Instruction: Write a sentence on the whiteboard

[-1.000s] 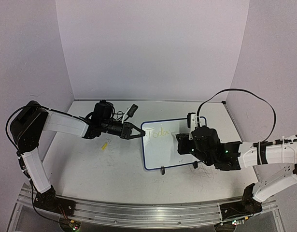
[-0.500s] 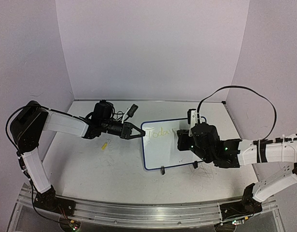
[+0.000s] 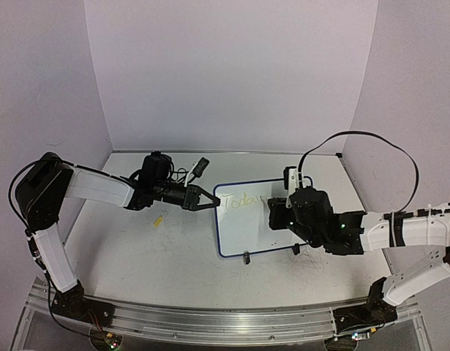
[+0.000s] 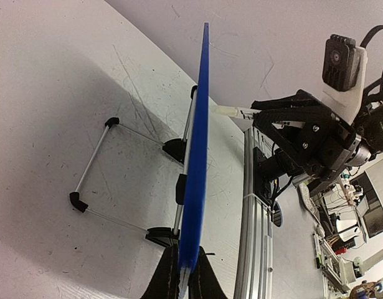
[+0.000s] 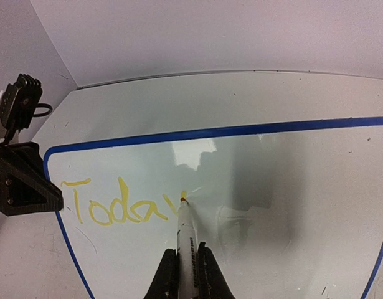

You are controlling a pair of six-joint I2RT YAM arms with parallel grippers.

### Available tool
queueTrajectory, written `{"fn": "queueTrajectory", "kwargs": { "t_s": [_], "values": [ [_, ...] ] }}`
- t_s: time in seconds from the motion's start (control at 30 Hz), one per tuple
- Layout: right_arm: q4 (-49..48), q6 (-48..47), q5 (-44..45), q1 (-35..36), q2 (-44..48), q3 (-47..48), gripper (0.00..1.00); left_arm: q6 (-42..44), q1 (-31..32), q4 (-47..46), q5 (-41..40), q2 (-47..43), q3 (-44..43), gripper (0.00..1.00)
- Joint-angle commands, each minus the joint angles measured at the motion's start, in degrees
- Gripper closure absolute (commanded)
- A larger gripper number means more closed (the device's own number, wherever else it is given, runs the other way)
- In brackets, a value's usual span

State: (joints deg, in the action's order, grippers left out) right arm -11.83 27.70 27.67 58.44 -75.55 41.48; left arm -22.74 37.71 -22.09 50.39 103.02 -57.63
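The whiteboard (image 3: 243, 230) stands tilted at the table's middle. In the left wrist view it is edge-on, showing as a blue strip (image 4: 197, 149). My left gripper (image 3: 210, 204) is shut on its left edge, fingers on either side of the frame (image 4: 185, 277). My right gripper (image 3: 272, 216) is shut on a white marker (image 5: 186, 233). The marker's yellow tip touches the board face (image 5: 284, 187). The sentence (image 5: 113, 208) reads "Toda" in pale yellow with a started stroke of a further letter at the tip. It also shows faintly in the top view (image 3: 238, 201).
A small yellow object (image 3: 159, 219) lies on the table left of the board. The board's wire stand (image 4: 94, 156) reaches out behind it, and black feet (image 3: 246, 257) sit at its lower edge. An aluminium rail (image 3: 210, 318) runs along the near edge.
My right gripper has shifted slightly up with the marker against the board. The left gripper and the board have not moved.
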Motion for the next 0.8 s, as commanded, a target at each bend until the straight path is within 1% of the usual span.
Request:
{"fn": "queueTrajectory", "kwargs": {
  "t_s": [0.0,0.4,0.77],
  "values": [
    [2.8,1.7,-0.7,0.5,1.3,-2.0,1.0,-1.4,0.5,0.1,1.9,-2.1,0.1,1.0],
    [4.9,3.7,-1.0,2.7,1.3,-3.0,1.0,-1.4,0.5,0.2,2.0,-2.2,0.1,1.0],
    [1.3,2.0,-1.1,3.5,-3.3,2.3,1.0,-1.3,0.5,0.1,1.8,-2.5,0.2,1.0]
  ]
}}
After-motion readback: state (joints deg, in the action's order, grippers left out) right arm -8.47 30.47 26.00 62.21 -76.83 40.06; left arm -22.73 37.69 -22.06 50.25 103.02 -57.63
